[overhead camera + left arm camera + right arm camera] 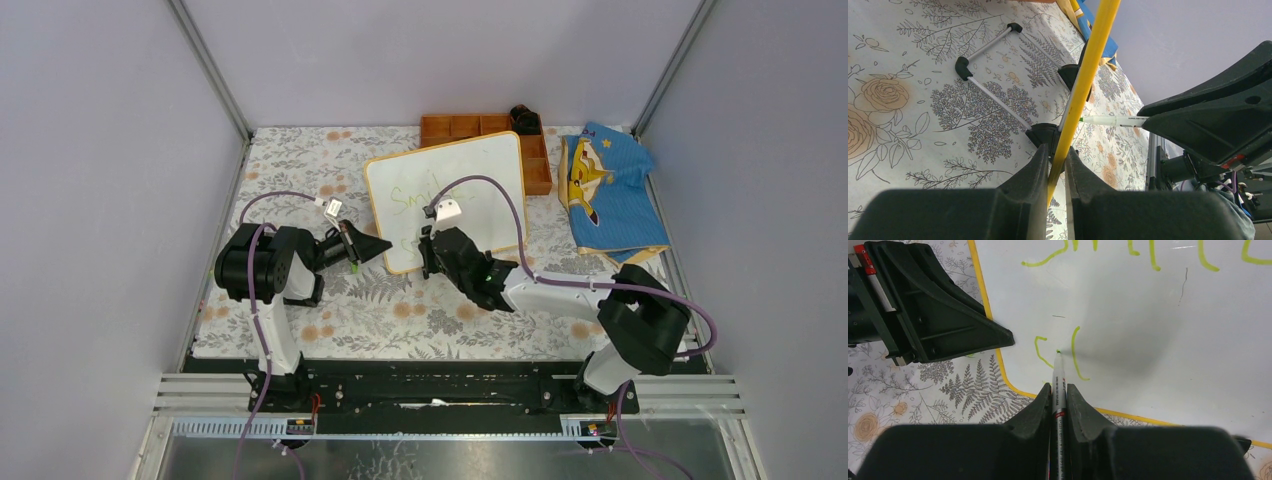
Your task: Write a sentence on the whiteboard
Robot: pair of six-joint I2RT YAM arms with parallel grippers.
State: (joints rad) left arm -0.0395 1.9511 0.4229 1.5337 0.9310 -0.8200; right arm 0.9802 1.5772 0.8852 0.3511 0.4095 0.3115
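Observation:
The whiteboard (470,180) is propped up, tilted, at the middle of the floral mat. My left gripper (378,246) is shut on its yellow frame (1088,65) at the lower left edge, the frame running between both fingers (1056,150). My right gripper (428,250) is shut on a grey marker (1060,371) whose green tip touches the board. The sentence shows as yellow-green strokes: a first line (1153,255) at the top and two short strokes (1040,351) of a second line beside the tip. The marker (1113,120) also shows in the left wrist view.
An orange compartment tray (470,127) sits behind the board with a black object (525,118) on it. A blue cartoon-print cloth (605,190) lies at the right. The board's wire stand (993,97) rests on the mat. Enclosure walls close three sides.

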